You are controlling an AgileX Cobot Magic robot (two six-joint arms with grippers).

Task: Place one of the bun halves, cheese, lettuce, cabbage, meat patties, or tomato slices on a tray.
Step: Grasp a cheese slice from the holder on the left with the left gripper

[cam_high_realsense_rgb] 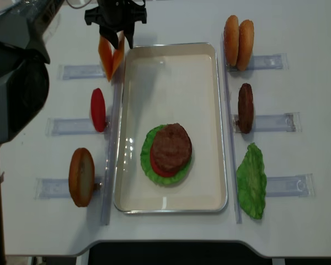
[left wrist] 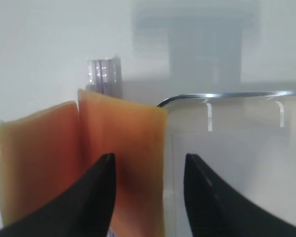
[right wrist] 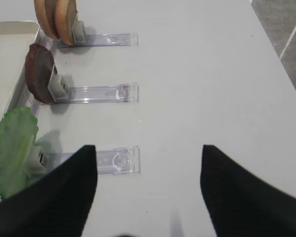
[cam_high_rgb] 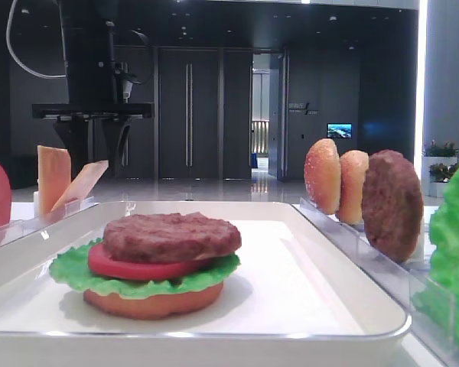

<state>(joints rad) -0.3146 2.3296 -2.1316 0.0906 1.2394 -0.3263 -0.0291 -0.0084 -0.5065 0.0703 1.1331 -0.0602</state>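
Note:
Two orange slices stand in a rack left of the white tray (cam_high_realsense_rgb: 209,110). The paler, leaning one is the cheese (cam_high_rgb: 80,186) (left wrist: 133,133) (cam_high_realsense_rgb: 117,58). My left gripper (left wrist: 148,157) (cam_high_rgb: 99,157) (cam_high_realsense_rgb: 115,41) hangs right over it, open, one finger between the two slices and the other over the tray's corner. On the tray sits a stack: a bun half (cam_high_rgb: 153,300), lettuce (cam_high_rgb: 73,271), a tomato slice (cam_high_rgb: 115,265) and a meat patty (cam_high_rgb: 172,235) on top. My right gripper (right wrist: 149,147) is open and empty above bare table.
The second orange slice (cam_high_rgb: 53,177) stands upright left of the cheese. Racks right of the tray hold two bun halves (cam_high_realsense_rgb: 238,36), a patty (cam_high_realsense_rgb: 245,107) and a lettuce leaf (cam_high_realsense_rgb: 251,179). Left racks hold a tomato slice (cam_high_realsense_rgb: 98,109) and a bun half (cam_high_realsense_rgb: 81,176).

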